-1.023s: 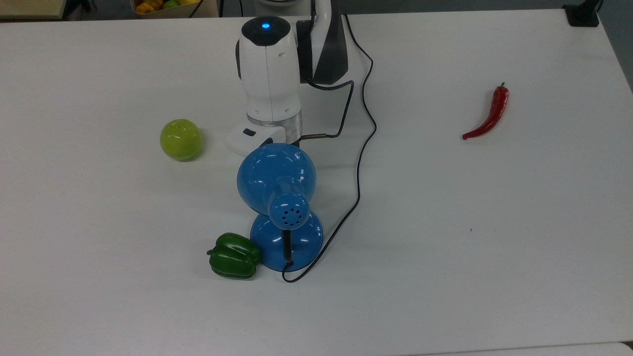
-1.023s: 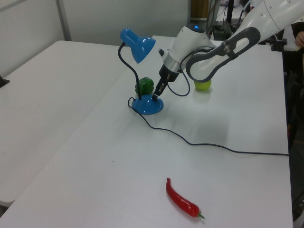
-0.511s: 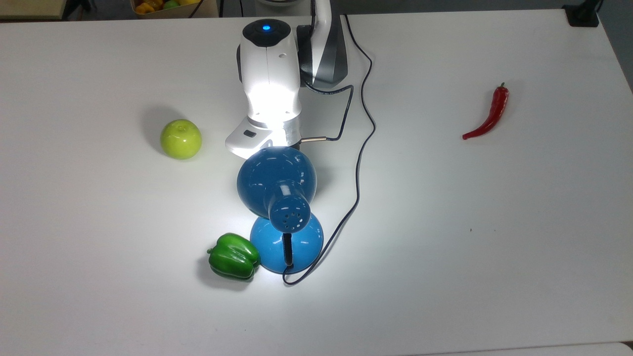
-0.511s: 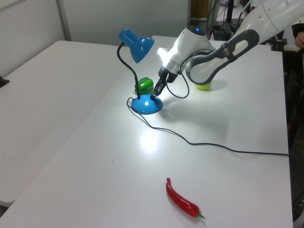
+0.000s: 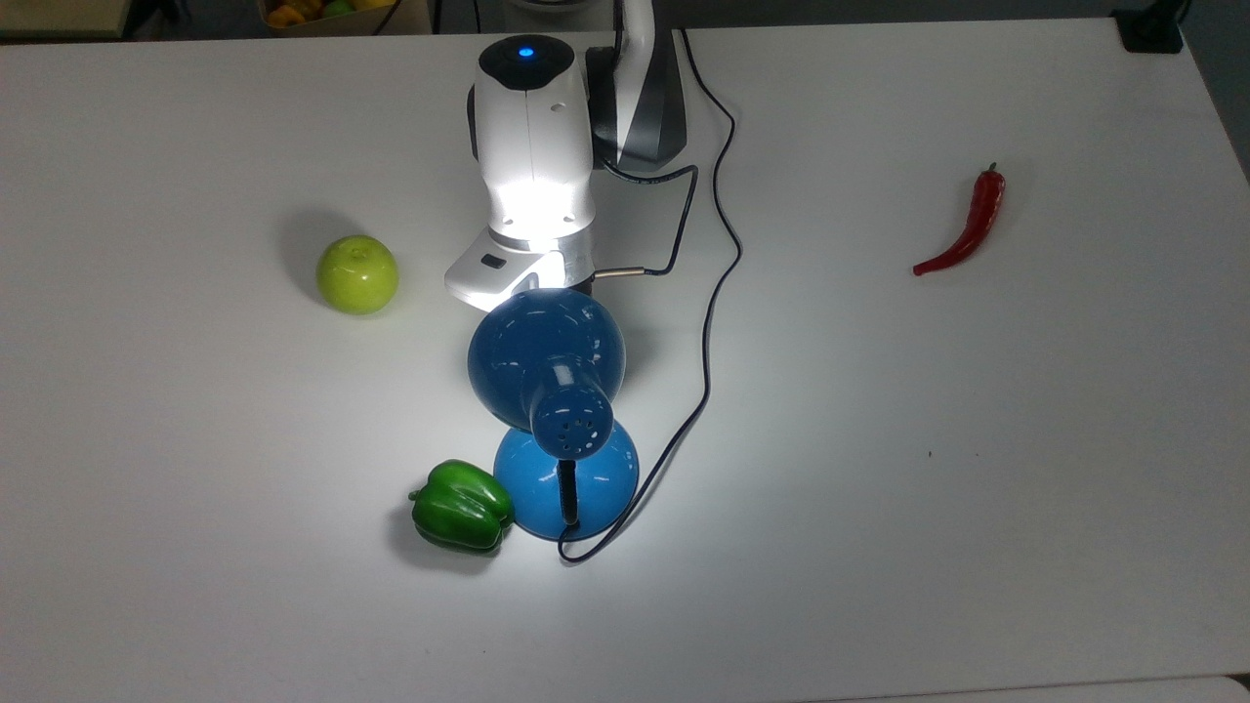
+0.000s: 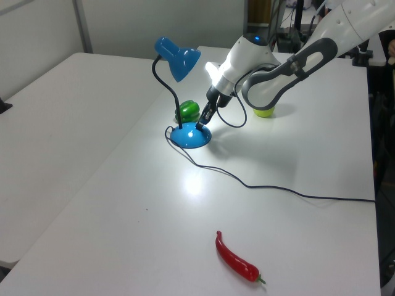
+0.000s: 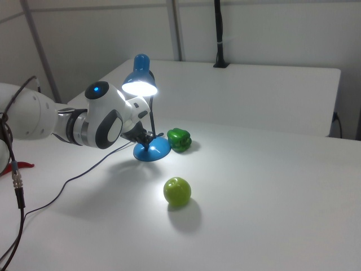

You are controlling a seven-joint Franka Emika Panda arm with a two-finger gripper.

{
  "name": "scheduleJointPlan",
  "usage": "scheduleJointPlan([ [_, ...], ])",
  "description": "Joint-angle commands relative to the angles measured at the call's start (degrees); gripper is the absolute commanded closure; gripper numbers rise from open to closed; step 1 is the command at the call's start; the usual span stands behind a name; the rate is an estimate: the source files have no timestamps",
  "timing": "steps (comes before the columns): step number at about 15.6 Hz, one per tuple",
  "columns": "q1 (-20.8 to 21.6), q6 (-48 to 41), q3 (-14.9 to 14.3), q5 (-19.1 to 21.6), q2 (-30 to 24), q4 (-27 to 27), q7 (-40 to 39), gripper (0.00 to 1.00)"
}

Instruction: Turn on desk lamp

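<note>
Lamp (image 7: 140,83) now lit, dark earlier; claw (image 6: 200,123) tip on base, finger state unclear; task looks done.

A blue desk lamp (image 6: 182,92) stands on a big white table (image 6: 123,203). Its round base (image 6: 190,135) glows bright, and a patch of light lies on the table near it. The robot arm (image 6: 290,55) reaches in from the left view's right. Its gripper (image 6: 201,122) points down with the tip on the base. A green pepper (image 6: 187,111) sits just behind the base. A green apple (image 6: 264,111) peeks out behind the arm. A thin black cord (image 6: 271,189) runs from the base across the table. A red chili (image 6: 236,259) lies well apart, near the front edge.
</note>
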Motion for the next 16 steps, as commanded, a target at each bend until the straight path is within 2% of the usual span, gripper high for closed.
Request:
scheduleJointPlan([
  [1, 0.3, -9.2, -0.5, -0.9, -6.7, -3.6, 1.1, 1.0],
  [3, 0.4, -15.6, -0.5, -0.9, -9.2, -3.6, 1.1, 0.96],
  [4, 0.4, -19.1, -0.5, -0.9, -10.5, -3.6, 1.1, 0.85],
  [5, 0.4, -22.6, -0.5, -0.9, -11.8, -3.6, 1.0, 0.72],
  [7, 0.3, -28.2, -0.5, -0.9, -14.1, -3.5, 1.0, 0.35],
  [8, 0.2, -30.6, -0.5, -0.9, -15.3, -3.5, 1.1, 0.08],
  [9, 0.2, -33.3, -0.4, -0.9, -16.6, -3.5, 1.2, 0.0],
  [13, 0.0, -45.7, -0.4, -0.8, -23.0, -3.2, 2.2, 0.0],
  [16, 0.0, -52.1, -0.5, -0.8, -28.1, -3.1, 6.3, 0.0],
])
